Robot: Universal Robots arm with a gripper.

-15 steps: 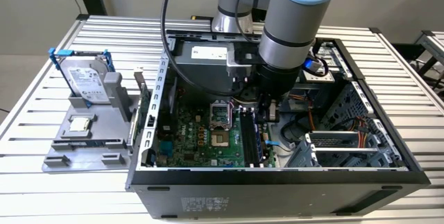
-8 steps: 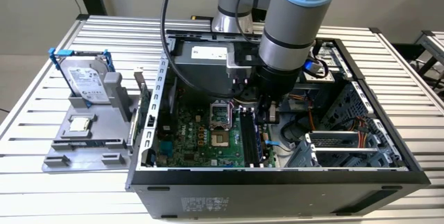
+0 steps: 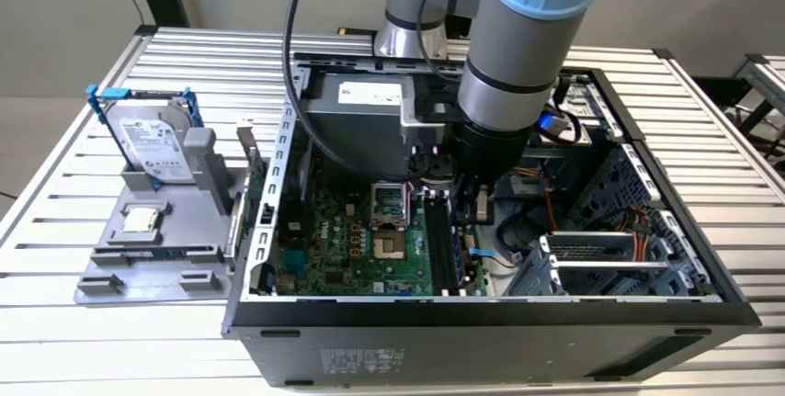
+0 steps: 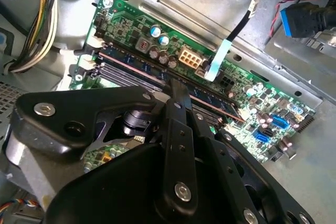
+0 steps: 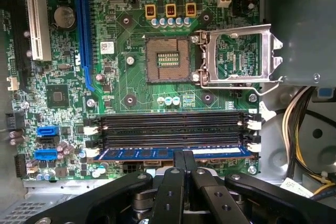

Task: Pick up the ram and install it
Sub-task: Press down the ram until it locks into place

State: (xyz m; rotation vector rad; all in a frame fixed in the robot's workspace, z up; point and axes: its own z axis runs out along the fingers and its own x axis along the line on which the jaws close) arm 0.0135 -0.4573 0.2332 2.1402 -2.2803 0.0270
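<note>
The ram (image 5: 136, 153) is a long blue-green stick standing on edge in the motherboard slot (image 5: 173, 129) nearest my gripper, level with the empty black slots beside it. In both wrist views my gripper (image 5: 184, 155) is shut, its two black fingers pressed together, with their tips on the stick's top edge near its middle. In the second wrist view the ram (image 4: 210, 98) runs diagonally under the gripper (image 4: 176, 85). In the exterior view the gripper (image 3: 472, 210) reaches down into the open computer case (image 3: 491, 318) over the slots.
The open processor socket (image 5: 168, 59) and its raised metal latch frame (image 5: 239, 56) lie beside the slots. Cable bundles (image 5: 299, 129) hang near the slot ends. Outside the case, a grey fixture (image 3: 147, 249) holds a hard drive (image 3: 153, 139) and a small square chip (image 3: 142, 220).
</note>
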